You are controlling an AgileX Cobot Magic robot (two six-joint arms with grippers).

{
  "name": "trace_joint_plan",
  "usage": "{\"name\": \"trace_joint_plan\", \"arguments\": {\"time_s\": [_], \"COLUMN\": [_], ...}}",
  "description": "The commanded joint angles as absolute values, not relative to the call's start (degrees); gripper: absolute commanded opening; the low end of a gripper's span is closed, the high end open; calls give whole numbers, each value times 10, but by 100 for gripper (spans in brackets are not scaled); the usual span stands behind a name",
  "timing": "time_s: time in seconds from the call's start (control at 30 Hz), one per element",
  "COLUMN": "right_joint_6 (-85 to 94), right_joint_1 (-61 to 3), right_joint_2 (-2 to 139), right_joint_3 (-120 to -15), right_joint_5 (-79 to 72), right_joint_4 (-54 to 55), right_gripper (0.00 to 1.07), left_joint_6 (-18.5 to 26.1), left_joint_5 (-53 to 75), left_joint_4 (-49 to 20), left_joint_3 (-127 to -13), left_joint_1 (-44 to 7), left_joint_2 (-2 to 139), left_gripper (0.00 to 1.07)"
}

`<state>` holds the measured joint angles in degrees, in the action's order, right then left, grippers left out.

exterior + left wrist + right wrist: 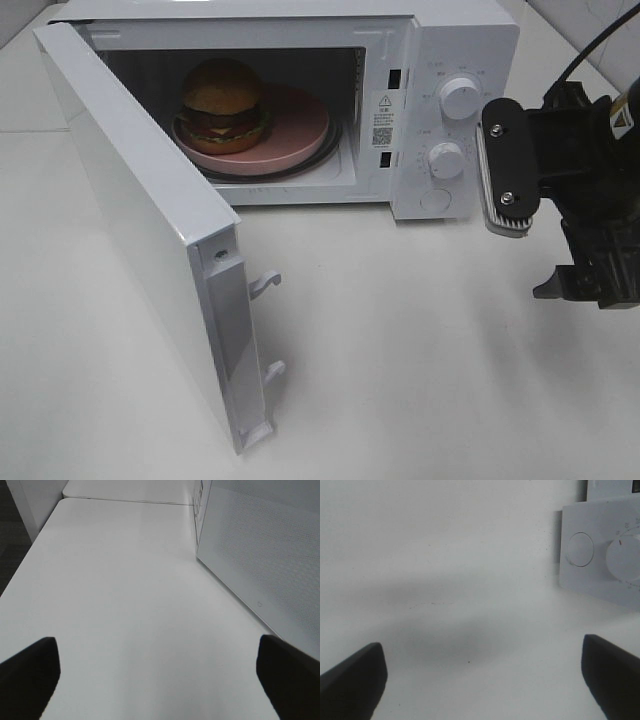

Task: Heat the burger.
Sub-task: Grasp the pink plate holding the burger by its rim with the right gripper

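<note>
Now: microwave [440, 60] stands on the white table [420, 350] with its door [130, 230] wide open, two latch hooks [263, 285] showing on the door's free edge.

Burger [224, 100] is inside the microwave cavity, sitting upright on a pink plate [300, 125], toward the door side of the cavity.

Control panel at the microwave's other end has an upper knob [461, 97], a lower knob [446, 160] and a round button [435, 200] beneath them.

Right gripper [482, 672] hangs near that panel end of the microwave, fingers [352, 675] spread wide, only tabletop between them.

Left gripper [157, 675] sits beside the outer face of the open door, fingers [27, 670] also wide apart, over the tabletop and gripping nothing.
</note>
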<state>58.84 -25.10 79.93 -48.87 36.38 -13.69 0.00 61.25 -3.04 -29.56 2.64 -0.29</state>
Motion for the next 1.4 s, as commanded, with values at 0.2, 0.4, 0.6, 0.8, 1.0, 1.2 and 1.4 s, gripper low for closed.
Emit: {"name": "trace_joint_plan", "arguments": {"time_s": [0.2, 0.4, 0.6, 0.8, 1.0, 1.2, 1.4], "right_joint_6": [540, 540, 540, 540, 540, 540, 540], "right_joint_1": [-295, -321, -348, -367, -367, -382, -390], "right_joint_2": [836, 894, 953, 1011, 1039, 1075, 1109], "right_joint_3": [-529, -585, -642, -705, -733, -771, -799], "right_joint_5": [362, 362, 362, 347, 332, 292, 254], "right_joint_4": [-191, -199, -199, -199, -201, -205, -203], "right_gripper": [99, 98, 96, 95, 94, 93, 92], "left_joint_6": [0, 0, 0, 0, 0, 0, 3], "left_joint_5": [612, 612, 612, 612, 612, 612, 612], "left_joint_4": [-31, -31, -31, -31, -31, -31, -31], "left_joint_3": [-295, -295, -295, -295, -295, -295, -295], "left_joint_1": [29, 29, 29, 29, 29, 29, 29], "left_joint_2": [-10, -10, -10, -10, -10, -10, -10], "left_gripper": [100, 100, 100, 100, 100, 100, 100]}}
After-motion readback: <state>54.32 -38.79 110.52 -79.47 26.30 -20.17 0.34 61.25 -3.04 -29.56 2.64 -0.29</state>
